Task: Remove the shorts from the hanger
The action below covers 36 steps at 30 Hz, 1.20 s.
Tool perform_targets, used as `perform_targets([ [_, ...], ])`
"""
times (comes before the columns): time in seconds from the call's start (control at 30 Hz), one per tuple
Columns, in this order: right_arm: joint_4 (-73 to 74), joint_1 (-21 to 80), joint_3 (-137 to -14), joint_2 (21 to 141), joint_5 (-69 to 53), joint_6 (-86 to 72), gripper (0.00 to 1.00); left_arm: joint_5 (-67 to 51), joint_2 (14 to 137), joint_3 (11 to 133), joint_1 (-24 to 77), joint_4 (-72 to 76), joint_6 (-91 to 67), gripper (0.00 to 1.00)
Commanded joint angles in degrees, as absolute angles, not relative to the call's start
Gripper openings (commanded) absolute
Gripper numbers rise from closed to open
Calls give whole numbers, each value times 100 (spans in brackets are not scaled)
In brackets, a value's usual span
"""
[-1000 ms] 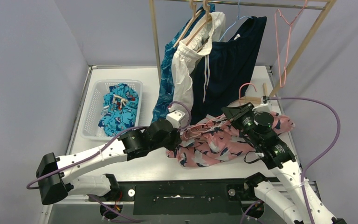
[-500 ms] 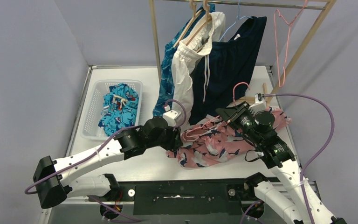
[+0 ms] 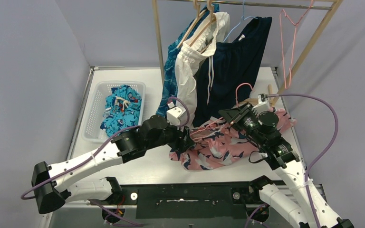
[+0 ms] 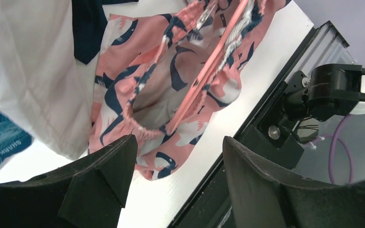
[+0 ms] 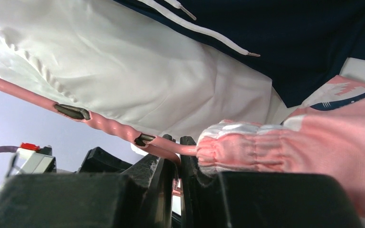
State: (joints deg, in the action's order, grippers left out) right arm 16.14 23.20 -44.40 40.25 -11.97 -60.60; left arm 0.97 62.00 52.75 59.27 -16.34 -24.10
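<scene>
Top external view is showing us the pink-and-navy floral shorts (image 3: pixel 218 145) lying crumpled on the table (image 3: pixel 123 78), close to its near edge and a little right of the middle, between our two arms. Our left tool (image 3: pixel 186 141) is standing just beside the left side of this heap. In the left wrist view its jaws are spreading wide apart and are gripping nothing; between them we are looking down on the open waistband of the floral shorts.

Our right tool (image 5: pixel 176 156) is reaching over the far side of the heap. Its jaws are pressing together on the wire of the pink hanger (image 5: pixel 107 124). Just beside the fingers, the gathered elastic waistband is sitting on this same wire, and in the left wrist view the wire is running inside the waistband opening, so the shorts are not yet free of the hanger.

At the far edge of the table, the white drawstring shorts (image 3: pixel 187 76), the plain navy shorts (image 3: pixel 237 52) and the blue leaf-pattern shorts (image 3: pixel 166 97) are hanging from the wooden rack (image 3: pixel 158 33). The teal cartoon-print shorts (image 3: pixel 121 111) are lying in the white basket (image 3: pixel 89 123) near the left edge.
</scene>
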Motion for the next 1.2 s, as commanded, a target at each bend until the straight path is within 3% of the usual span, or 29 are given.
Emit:
perform_targets([
  [0.0, 1065, 2277, -4764, 4171, -1424, -5892, 0, 23, 6659, 5920, 5925, -1222, -2018, 65],
  [0.1, 1056, 2277, -4813, 4225, -1463, -5842, 0, 176, 6868, 6055, 5888, -1199, -1912, 63],
  [0.17, 1026, 2273, -4825, 4223, -1474, -5820, 0, 50, 6943, 6089, 5841, -1128, -1835, 55],
  [0.37, 855, 2269, -4879, 4282, -1642, -5805, 0, -523, 7070, 6069, 5775, -1022, -1565, 25],
  [0.47, 525, 2268, -4895, 4202, -1815, -5785, 0, -674, 7119, 6011, 5772, -1096, -1477, 0],
  [0.53, 578, 2273, -4923, 4134, -1744, -5675, 2, -604, 7053, 5945, 5773, -1125, -1477, 0],
  [0.7, 1523, 2272, -5005, 3982, -938, -5497, 28, -385, 6655, 5859, 5758, -1304, -1397, 0],
  [0.73, 1712, 2275, -5009, 3955, -753, -5460, 33, -350, 6605, 5906, 5757, -1412, -1363, 0],
  [0.8, 2037, 2268, -4979, 3900, -403, -5413, 54, -281, 6550, 6021, 5770, -1641, -1298, 0],
  [0.9, 2247, 2264, -4801, 3912, -53, -5338, 70, -287, 6379, 6100, 5780, -1765, -1245, 0],
  [1.17, 2647, 2261, -4704, 4223, 149, -5283, 70, -321, 6107, 6038, 5811, -1974, -1276, 0],
])
